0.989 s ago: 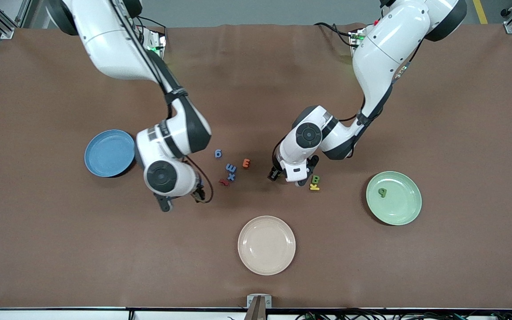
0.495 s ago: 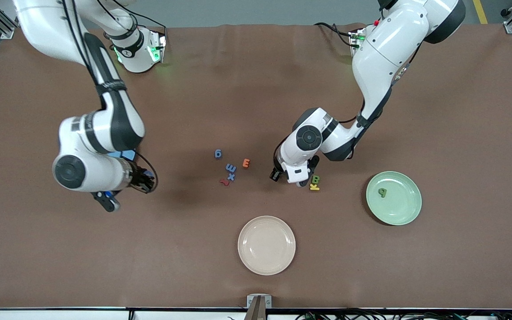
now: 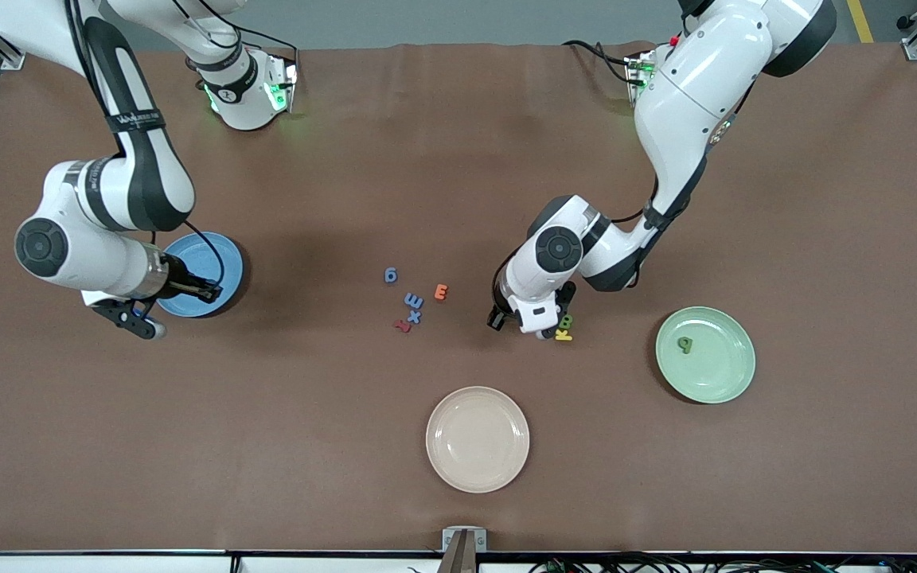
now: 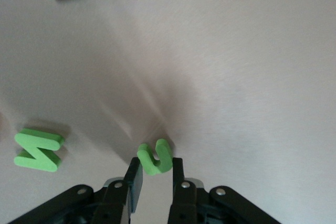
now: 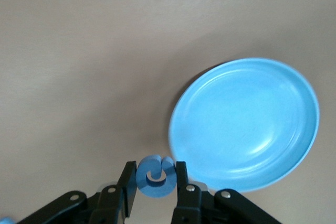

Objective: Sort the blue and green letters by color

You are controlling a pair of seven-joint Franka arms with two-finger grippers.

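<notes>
My left gripper (image 4: 156, 164) is shut on a green U-shaped letter (image 4: 155, 157) low at the table, beside a green B (image 3: 565, 321). A green N-like letter (image 4: 38, 150) lies close by, hidden under the arm in the front view. Another green letter (image 3: 685, 344) lies in the green plate (image 3: 717, 370). My right gripper (image 5: 155, 174) is shut on a round blue letter (image 5: 155, 178) over the rim of the blue plate (image 3: 204, 259). Three blue letters (image 3: 413, 301) lie mid-table.
An orange E (image 3: 441, 292) and a dark red letter (image 3: 402, 325) lie among the blue letters. A yellow K (image 3: 563, 335) lies just beside the green B. A cream plate (image 3: 478, 438) sits nearer the front camera, mid-table.
The right arm swung from the middle letters to the blue plate, carrying the blue letter. The left gripper closed on the green letter and shifted slightly toward the green B.
</notes>
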